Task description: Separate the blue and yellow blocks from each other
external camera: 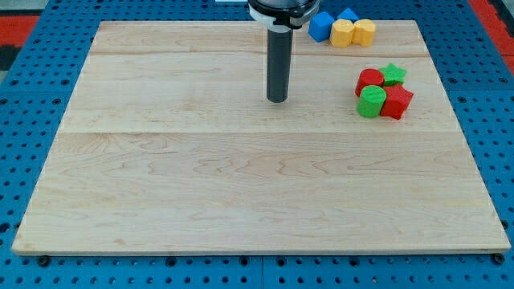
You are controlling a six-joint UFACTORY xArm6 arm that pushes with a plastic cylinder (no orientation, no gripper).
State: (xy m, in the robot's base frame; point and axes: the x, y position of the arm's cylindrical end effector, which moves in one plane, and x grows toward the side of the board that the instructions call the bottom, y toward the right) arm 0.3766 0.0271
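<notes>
Two blue blocks and two yellow blocks sit bunched together at the view's top right of the board. A blue block (321, 26) is leftmost, and a second blue block (348, 15) lies behind. A yellow block (343, 34) touches both, with a yellow heart-shaped block (364, 32) on its right. My tip (277, 99) rests on the board to the lower left of this cluster, well apart from it and touching no block.
A second cluster lies below the first: a green star block (393, 75), a red block (370, 80), a green round block (371, 103) and a red block (397, 102). The wooden board (241, 177) is bounded by a blue pegboard surround.
</notes>
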